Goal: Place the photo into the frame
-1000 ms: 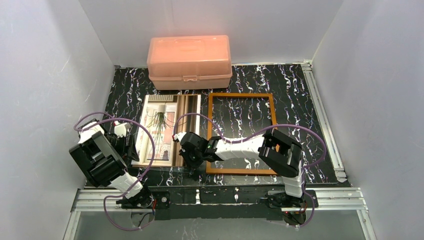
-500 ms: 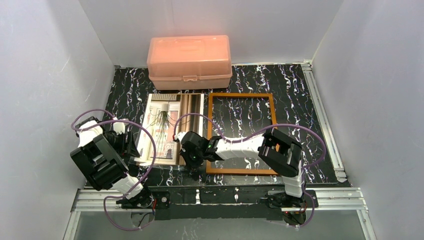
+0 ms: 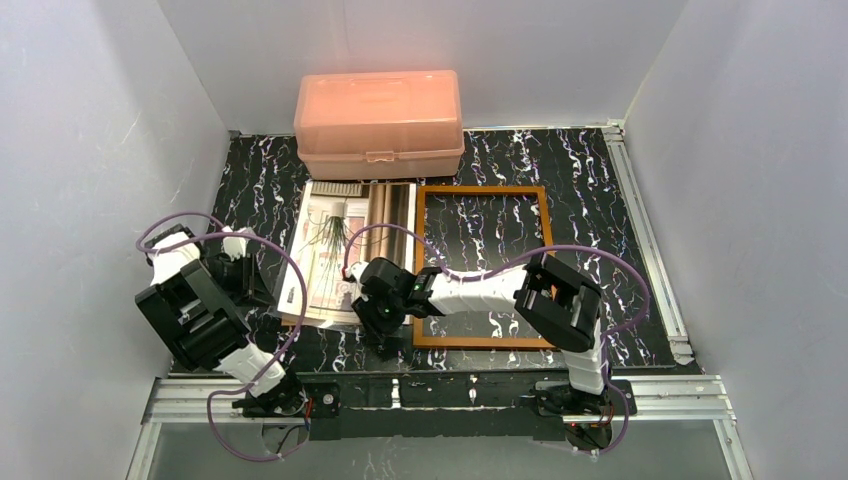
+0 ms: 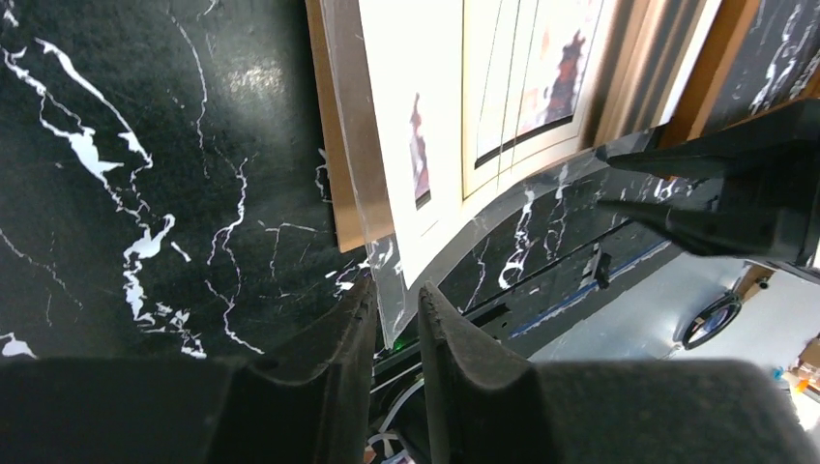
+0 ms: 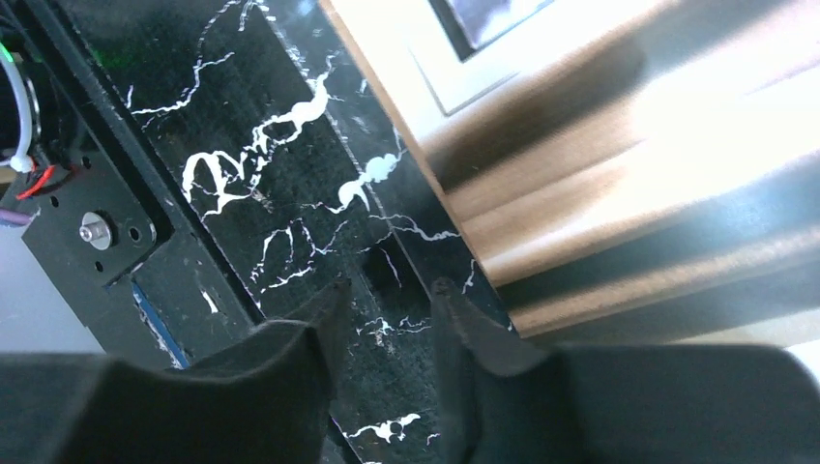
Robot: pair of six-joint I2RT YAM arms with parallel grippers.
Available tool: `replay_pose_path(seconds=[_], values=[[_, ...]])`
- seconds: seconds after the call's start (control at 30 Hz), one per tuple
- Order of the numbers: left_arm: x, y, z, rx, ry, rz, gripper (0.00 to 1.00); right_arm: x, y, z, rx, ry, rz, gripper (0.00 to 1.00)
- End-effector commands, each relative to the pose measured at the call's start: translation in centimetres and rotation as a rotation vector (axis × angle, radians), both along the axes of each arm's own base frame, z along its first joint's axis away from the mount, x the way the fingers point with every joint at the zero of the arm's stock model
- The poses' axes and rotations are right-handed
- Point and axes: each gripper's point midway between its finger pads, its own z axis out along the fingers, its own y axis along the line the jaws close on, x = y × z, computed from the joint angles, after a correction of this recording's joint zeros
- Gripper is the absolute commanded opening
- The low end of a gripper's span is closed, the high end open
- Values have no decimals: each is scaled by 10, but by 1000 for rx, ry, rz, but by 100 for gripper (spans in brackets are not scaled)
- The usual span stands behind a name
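The photo (image 3: 345, 250) lies left of the frame (image 3: 483, 193), on a brown backing board (image 4: 343, 193) and a clear sheet (image 4: 363, 174). Its near edge (image 4: 425, 256) bows up off the table. My left gripper (image 3: 268, 295) is at the stack's near left corner. Its jaws (image 4: 395, 302) stand narrowly apart with the clear sheet's corner reaching between them; a gap still shows. My right gripper (image 3: 388, 342) hangs open over the table just off the photo's near right corner (image 5: 580, 116), nothing between its fingers (image 5: 387, 295). The frame's orange-brown bar (image 4: 720, 58) shows beyond the photo.
A pink translucent box (image 3: 380, 110) stands at the back, close behind the photo and frame. The right arm (image 4: 735, 193) reaches across the near edge of the black marbled table (image 3: 600, 250). Metal rails (image 3: 450, 395) run along the front.
My right gripper has opened and let go of the photo's near edge. The left jaws have narrowed at the near left corner. The photo has slid toward the box.
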Motion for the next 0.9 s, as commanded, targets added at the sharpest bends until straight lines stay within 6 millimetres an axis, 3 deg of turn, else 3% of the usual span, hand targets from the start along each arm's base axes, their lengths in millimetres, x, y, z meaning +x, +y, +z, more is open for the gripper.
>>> replay_pose_path(seconds=[0.0,0.07,0.2,0.37,0.6,0.73,0.87], values=[[10,-17,17,-126,-28,43,18,10,8,15,22,-65,29,54],[12,-17,16,-138,-23,46,13,16,9,24,30,-129,33,61],[15,-17,15,-154,-22,45,6,23,13,40,26,-275,58,67],[20,-17,19,-175,-31,56,0,16,27,51,28,-428,124,68],[24,-17,25,-180,-39,61,0,3,49,66,73,-641,193,69],[24,-17,27,-176,-40,60,0,-3,53,67,41,-761,216,68],[24,-16,30,-172,-44,59,0,5,51,70,-15,-904,168,65]])
